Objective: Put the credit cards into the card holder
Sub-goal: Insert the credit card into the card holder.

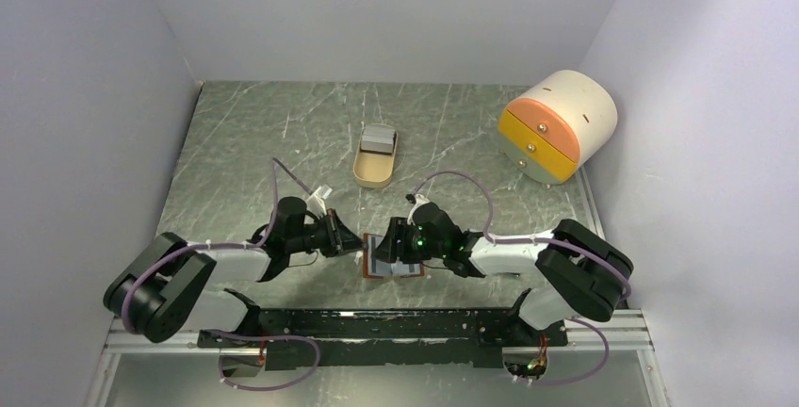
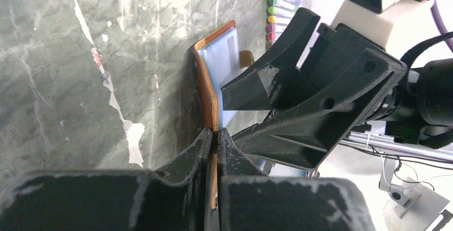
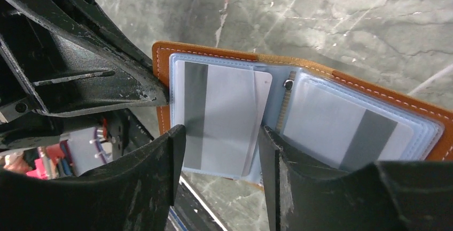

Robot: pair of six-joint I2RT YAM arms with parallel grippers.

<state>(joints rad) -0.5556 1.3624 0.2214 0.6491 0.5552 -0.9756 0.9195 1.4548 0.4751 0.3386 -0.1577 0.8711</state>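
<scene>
Open card holder (image 3: 384,93) is held just off table (image 1: 283,134), near edge. Risk: L gripper (image 2: 215,135) pinches only its left leather rim, so a hard push could fold or drag it. The card (image 3: 224,97) sits skewed at sleeve, may jam. R gripper (image 3: 221,135) reaches in low, fingers part open at card's long edges. 2nd card (image 3: 342,126) sleeved.

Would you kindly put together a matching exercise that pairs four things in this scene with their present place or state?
Things:
1. left gripper
2. right gripper
3. card holder
4. round drawer box

Place or state:
A. far back right
B. fingers either side of a credit card
C. open, clear sleeves showing
D. shut on the leather edge

Pairs: 1-D, 2-B, 3-C, 4-A.
</scene>
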